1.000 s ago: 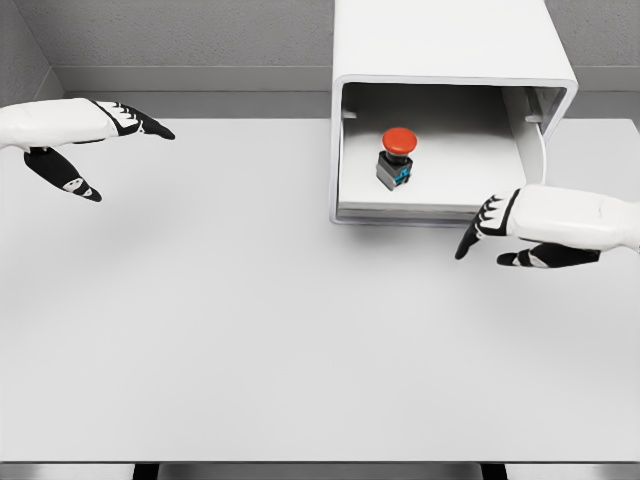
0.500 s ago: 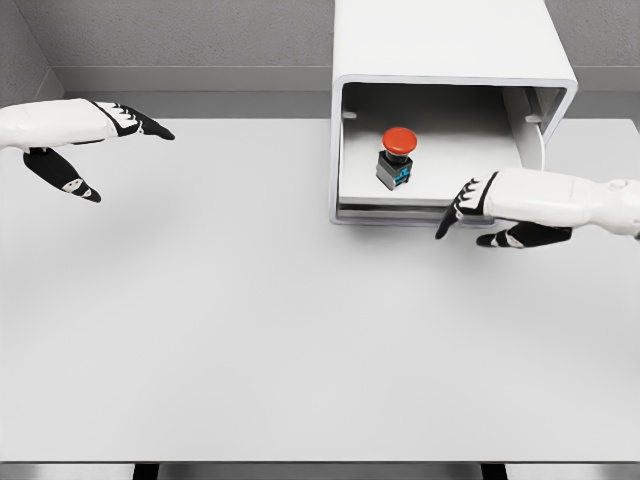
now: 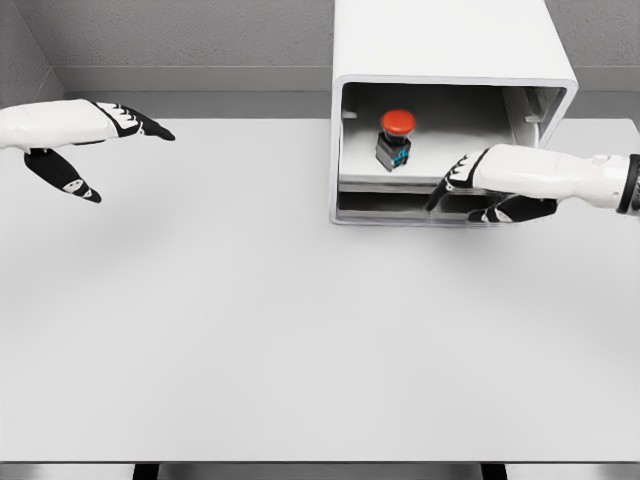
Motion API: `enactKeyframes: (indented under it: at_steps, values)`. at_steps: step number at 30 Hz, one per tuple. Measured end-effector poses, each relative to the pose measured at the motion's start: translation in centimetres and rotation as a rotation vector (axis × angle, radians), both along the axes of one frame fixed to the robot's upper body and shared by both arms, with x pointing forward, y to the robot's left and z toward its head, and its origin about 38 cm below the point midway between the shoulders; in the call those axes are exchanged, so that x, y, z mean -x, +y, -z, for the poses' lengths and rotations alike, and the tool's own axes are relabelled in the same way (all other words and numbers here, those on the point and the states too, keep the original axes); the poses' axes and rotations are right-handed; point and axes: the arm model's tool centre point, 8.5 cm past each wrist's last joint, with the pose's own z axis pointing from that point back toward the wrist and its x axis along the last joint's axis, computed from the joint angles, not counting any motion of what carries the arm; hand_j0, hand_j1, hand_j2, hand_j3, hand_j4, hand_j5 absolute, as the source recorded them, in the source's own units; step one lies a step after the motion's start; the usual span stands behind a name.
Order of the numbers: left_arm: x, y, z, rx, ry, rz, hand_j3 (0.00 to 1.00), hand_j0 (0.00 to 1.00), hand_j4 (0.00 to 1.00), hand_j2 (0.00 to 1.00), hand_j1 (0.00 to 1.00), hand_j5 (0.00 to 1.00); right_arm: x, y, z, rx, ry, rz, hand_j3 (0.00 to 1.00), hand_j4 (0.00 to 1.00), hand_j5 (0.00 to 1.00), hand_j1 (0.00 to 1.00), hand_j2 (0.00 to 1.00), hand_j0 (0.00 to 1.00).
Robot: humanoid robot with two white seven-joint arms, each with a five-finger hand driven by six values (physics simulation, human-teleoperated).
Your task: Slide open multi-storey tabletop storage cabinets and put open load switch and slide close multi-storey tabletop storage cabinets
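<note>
At the far left, the left hand [image 3: 75, 135] hangs above the pale grey bench [image 3: 250, 330], its white forearm cut off by the picture's left edge. The hand lies roughly level and points to the right; the black-tipped fingers [image 3: 150, 128] are stretched out together, while the thumb angles down and away below them. The fingers are relaxed and close together, holding nothing and touching nothing, and the hand is well apart from everything else.

To the right of the middle, at the back of the bench, stands the white box-shaped tabletop storage cabinet [image 3: 440, 40], its top reaching the upper edge of the picture. Its front shows a drawer tray [image 3: 385, 180] pulled partly out. On the tray's floor, near the front left, sits the load switch with a red round cap on a small grey and blue body [image 3: 396, 138], upright and free of any hand.

The right hand [image 3: 490, 185] comes in from the right edge on a white forearm, held nearly level and pointing left. Its fingers [image 3: 448, 182] are extended and loosely open, gripping nothing; their tips lie against the front lip of the drawer tray, right of the switch. The thumb lies below the palm, partly hidden. Whether the fingertips press the lip or only overlap it cannot be told.
</note>
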Motion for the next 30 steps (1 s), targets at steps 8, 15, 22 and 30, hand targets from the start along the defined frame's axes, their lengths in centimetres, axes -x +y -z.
enactKeyframes:
  at_steps: [8, 15, 22, 30]
  values:
    - [0.0, 0.0, 0.1, -0.001, 0.001, -0.001, 1.00, 1.00, 1.00, 1.00, 1.00, 1.00, -1.1, 0.6, 1.0, 0.004, 0.027, 0.003, 0.71, 0.71, 0.71, 0.71, 0.71, 0.71]
    - [0.0, -0.6, 0.5, 0.002, 0.011, 0.013, 1.00, 1.00, 1.00, 1.00, 1.00, 1.00, -1.7, 0.7, 0.9, 0.015, 0.023, 0.010, 0.71, 0.71, 0.71, 0.71, 0.71, 0.71]
    - [0.1, -1.9, 1.9, 0.012, 0.039, 0.043, 1.00, 1.00, 1.00, 1.00, 1.00, 1.00, -2.7, 1.5, 1.7, 0.032, 0.037, 0.008, 0.71, 0.71, 0.71, 0.71, 0.71, 0.71]
    - [0.1, -2.0, 2.3, 0.014, 0.048, 0.045, 1.00, 1.00, 1.00, 1.00, 1.00, 1.00, 1.9, 1.1, 5.3, 0.034, 0.113, -0.033, 0.99, 0.99, 0.99, 0.99, 0.99, 0.99]
